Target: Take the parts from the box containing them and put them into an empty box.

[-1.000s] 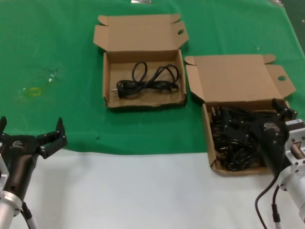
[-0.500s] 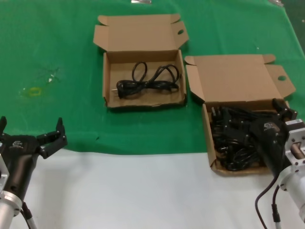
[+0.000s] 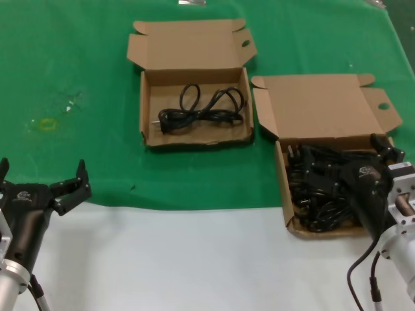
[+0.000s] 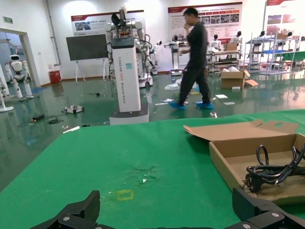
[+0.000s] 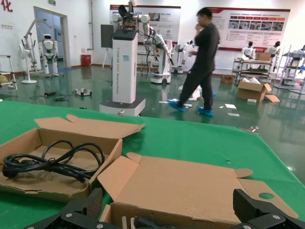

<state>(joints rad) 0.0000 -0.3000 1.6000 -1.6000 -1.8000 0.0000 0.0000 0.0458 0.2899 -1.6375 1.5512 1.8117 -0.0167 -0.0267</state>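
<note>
Cords (image 3: 321, 188), thin and black with plugs, lie tangled in a heap in the squarish box (image 3: 324, 110) on the right. One looped cord (image 3: 201, 110) lies flat in the wide box (image 3: 194, 139), beside it on the green cloth (image 3: 65, 65). Right gripper (image 3: 388, 150) hangs over the heap, fingers spread, holding nothing. Left gripper (image 3: 42, 176) waits open at the cloth's near edge.

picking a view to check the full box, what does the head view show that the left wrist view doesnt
Only the head view shows the full box heaped with cords, the right gripper over it, and the white table front. Of these two, only the left wrist view shows the hall: a walking man and a white robot stand. Both show the green mat, the left gripper open, and the other box holding one cord.
</note>
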